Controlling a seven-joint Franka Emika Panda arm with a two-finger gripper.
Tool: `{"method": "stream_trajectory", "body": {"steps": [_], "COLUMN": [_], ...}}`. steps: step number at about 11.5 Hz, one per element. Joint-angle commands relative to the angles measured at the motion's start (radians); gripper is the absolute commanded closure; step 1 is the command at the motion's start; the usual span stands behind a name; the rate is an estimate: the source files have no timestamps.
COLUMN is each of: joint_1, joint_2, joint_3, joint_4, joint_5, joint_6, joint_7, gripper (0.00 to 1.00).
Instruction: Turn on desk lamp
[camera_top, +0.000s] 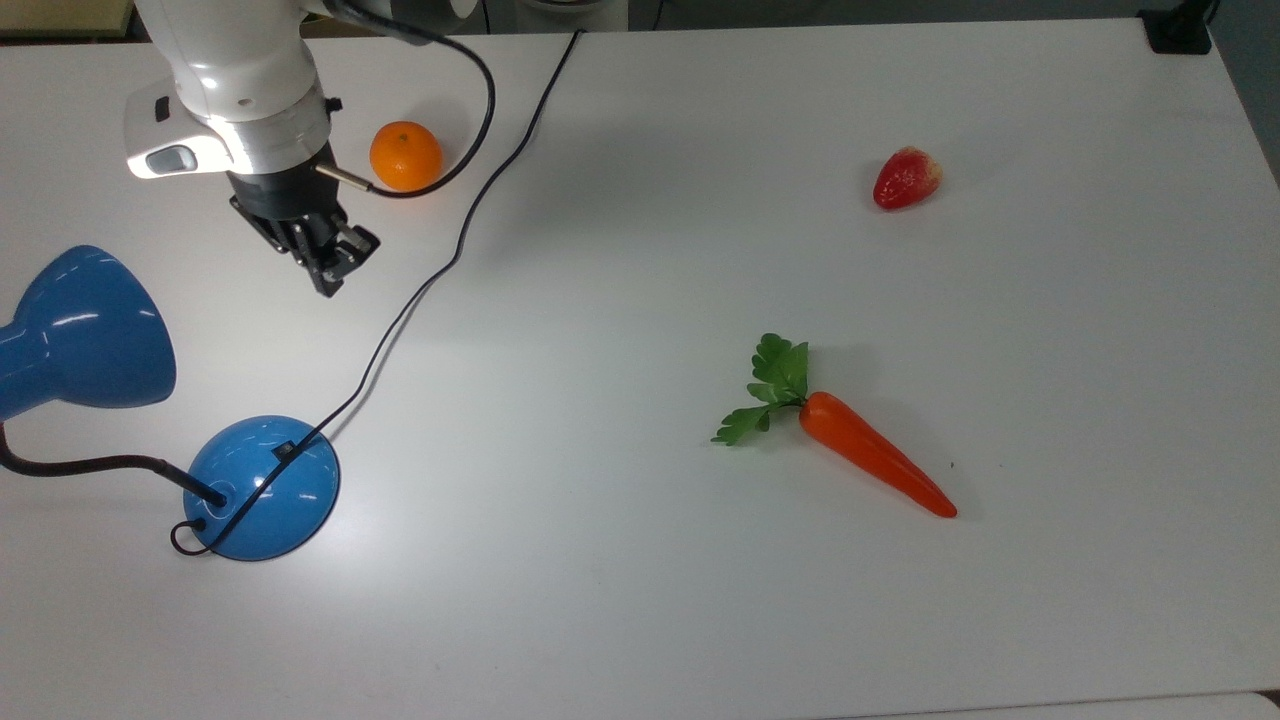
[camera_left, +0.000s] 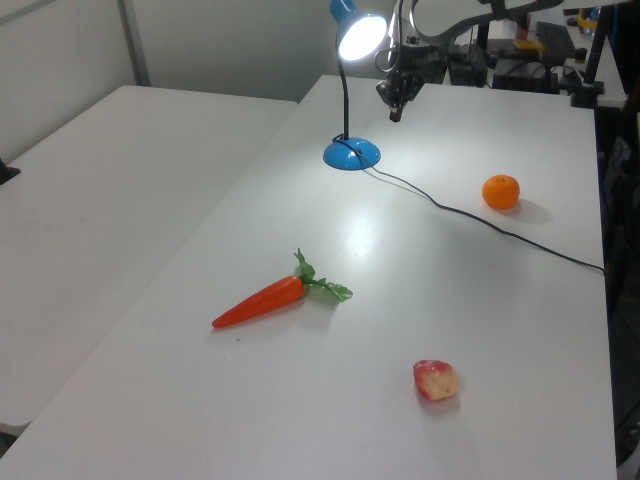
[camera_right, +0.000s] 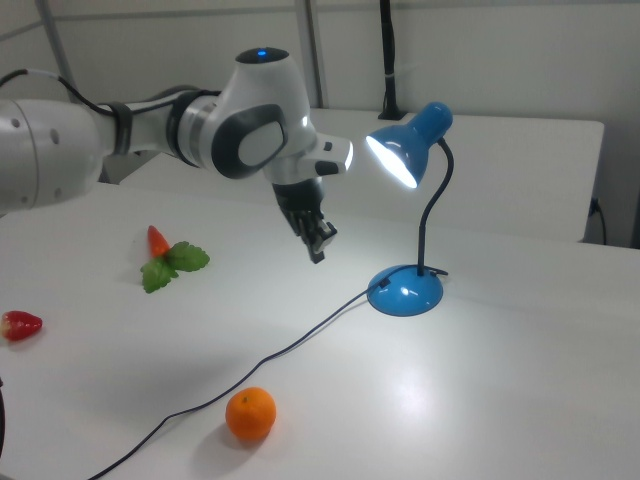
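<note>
The desk lamp (camera_right: 408, 210) stands at the top view's left edge, its shade glowing and a bright pool on the table (camera_top: 700, 600), so you can judge it already lit. The gripper (camera_top: 335, 262) hangs above the table, well apart from the base, between it and the orange (camera_top: 405, 155); its fingers sit close together, holding nothing. Keep clear of the cord (camera_top: 400, 310) and avoid touching the switch again

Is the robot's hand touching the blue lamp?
No, in the right view the hand hangs in the air, apart from the desk lamp and its lit shade.
</note>
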Motion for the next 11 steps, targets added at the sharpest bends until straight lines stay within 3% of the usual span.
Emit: {"method": "stream_trajectory", "body": {"steps": [1,2,4,7,9,11], "joint_1": [0.024,0.026,0.026,0.068,0.078,0.070], "joint_2": [-0.112,-0.141,-0.197,-0.286,-0.327,-0.394], "joint_3": [-0.008,-0.008,-0.010,-0.008,-0.008,-0.008], "joint_4": [-0.032,-0.033,-0.035,-0.104,-0.141,-0.188], "joint_5": [-0.001,-0.004,-0.007,-0.073,-0.080,-0.078], "joint_6": [-0.239,-0.300,-0.394,-0.445,-0.445,-0.445], "joint_7": [-0.204,-0.259,-0.329,-0.346,-0.347,-0.375], "gripper": [0.82,0.72,0.43,0.23,0.04,0.00]}}
